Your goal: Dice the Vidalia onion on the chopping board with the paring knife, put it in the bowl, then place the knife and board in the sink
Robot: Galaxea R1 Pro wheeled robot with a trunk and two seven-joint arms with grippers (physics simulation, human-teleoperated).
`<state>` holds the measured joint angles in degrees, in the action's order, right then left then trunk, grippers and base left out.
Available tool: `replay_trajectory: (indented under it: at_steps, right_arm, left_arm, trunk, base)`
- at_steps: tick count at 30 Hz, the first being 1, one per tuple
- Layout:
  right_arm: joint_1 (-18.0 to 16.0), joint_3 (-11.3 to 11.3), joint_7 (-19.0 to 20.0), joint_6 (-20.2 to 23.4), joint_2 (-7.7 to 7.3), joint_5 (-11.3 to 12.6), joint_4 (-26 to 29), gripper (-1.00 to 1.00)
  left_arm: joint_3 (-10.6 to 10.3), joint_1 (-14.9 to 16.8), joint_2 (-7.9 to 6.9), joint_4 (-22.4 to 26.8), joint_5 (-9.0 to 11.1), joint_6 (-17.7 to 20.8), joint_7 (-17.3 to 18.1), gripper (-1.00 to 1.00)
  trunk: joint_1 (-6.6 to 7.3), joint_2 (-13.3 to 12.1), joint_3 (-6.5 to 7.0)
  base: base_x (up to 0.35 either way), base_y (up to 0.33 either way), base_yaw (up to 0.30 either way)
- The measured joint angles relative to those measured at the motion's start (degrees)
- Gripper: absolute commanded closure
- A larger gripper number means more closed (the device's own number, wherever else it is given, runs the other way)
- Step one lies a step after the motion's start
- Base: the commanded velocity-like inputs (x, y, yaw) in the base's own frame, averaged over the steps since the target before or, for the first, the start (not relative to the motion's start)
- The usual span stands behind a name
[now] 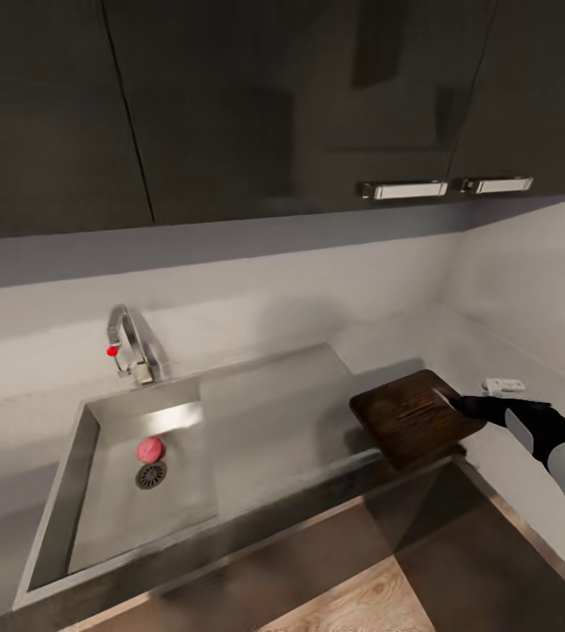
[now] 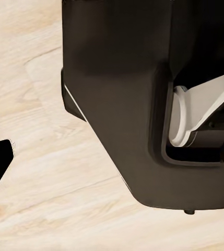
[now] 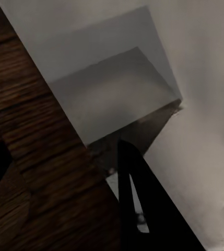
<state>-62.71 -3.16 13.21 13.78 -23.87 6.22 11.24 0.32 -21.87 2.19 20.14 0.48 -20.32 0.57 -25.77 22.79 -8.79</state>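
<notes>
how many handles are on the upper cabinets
2. Both sit side by side on the lower edge of the upper cabinets at the right: the left handle and the right handle. Others may lie outside the picture.

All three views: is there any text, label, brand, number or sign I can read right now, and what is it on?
No readable text in any view.
Tap: a plain red dot, no lettering.
Small white object on the countertop beyond the chopping board: too small and blurred to tell whether it bears any print.
Cabinet handles: plain metal, no marks.
</notes>
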Motion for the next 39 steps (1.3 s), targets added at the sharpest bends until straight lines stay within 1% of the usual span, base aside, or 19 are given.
replay_trajectory:
  at_steps: [16, 39]
  right_arm:
    - [0.0, -0.1, 0.0, 0.0, 0.02, 0.0, 0.0, 1.0]
    - [0.0, -0.1, -0.1, 0.0, 0.09, 0.0, 0.0, 1.0]
  left_arm:
    - [0.0, 0.0, -0.04, 0.0, 0.0, 0.0, 0.0, -1.0]
    - [0.1, 0.0, -0.09, -0.1, 0.1, 0.1, 0.0, -1.0]
  trunk:
    - [0.0, 0.0, 1.29]
    - [0.01, 0.0, 3.27]
  base:
    - [-0.264, 0.204, 0.0]
    - [-0.168, 0.261, 0.0]
